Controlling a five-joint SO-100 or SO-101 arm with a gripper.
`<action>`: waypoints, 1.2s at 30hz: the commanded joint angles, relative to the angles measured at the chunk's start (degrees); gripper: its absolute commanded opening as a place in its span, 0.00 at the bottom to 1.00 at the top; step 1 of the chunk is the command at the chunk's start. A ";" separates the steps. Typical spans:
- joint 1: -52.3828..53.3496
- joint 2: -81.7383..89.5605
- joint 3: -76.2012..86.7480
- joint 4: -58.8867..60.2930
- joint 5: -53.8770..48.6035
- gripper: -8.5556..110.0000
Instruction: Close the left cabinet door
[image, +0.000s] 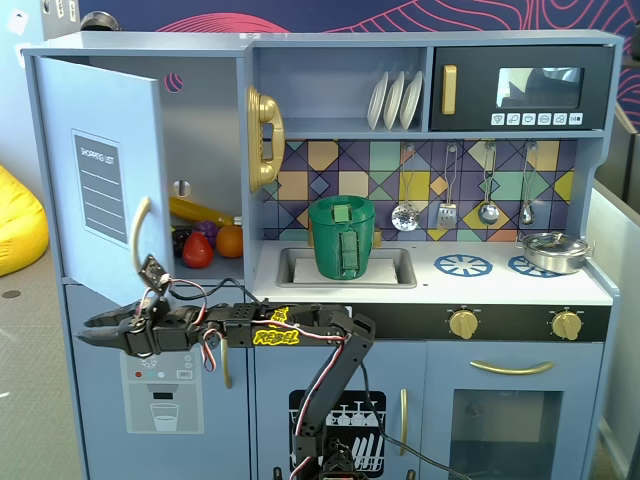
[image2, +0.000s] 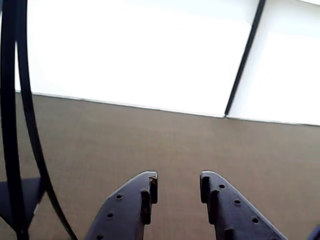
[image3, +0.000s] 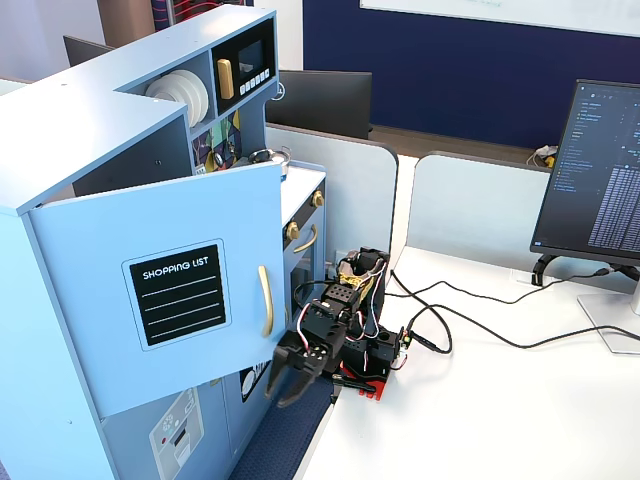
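Note:
The left cabinet door (image: 100, 150) is a light-blue panel with a black "SHOPPING LIST" board (image3: 180, 295) and a curved gold handle (image3: 265, 300). It stands swung wide open from its left hinge. My gripper (image: 88, 332) reaches out level to the left, just below the door's lower edge and under the handle (image: 140, 235). In another fixed view it (image3: 283, 395) hangs below the door's free lower corner, not touching it. In the wrist view the gripper (image2: 179, 187) is open and empty, facing brown carpet and a bright window. The door is out of that view.
The open compartment holds toy fruit (image: 205, 245). A gold phone (image: 263, 135) hangs beside it, and a green pot (image: 342, 238) sits in the sink. The ice-dispenser door (image: 165, 400) is shut behind my arm. A monitor (image3: 600, 170) and cables (image3: 470, 325) are on the white desk.

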 joint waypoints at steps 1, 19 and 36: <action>5.71 5.71 0.88 -1.93 0.26 0.07; 31.82 10.28 3.69 -7.82 -0.26 0.07; 40.43 6.77 5.54 -15.21 -0.35 0.07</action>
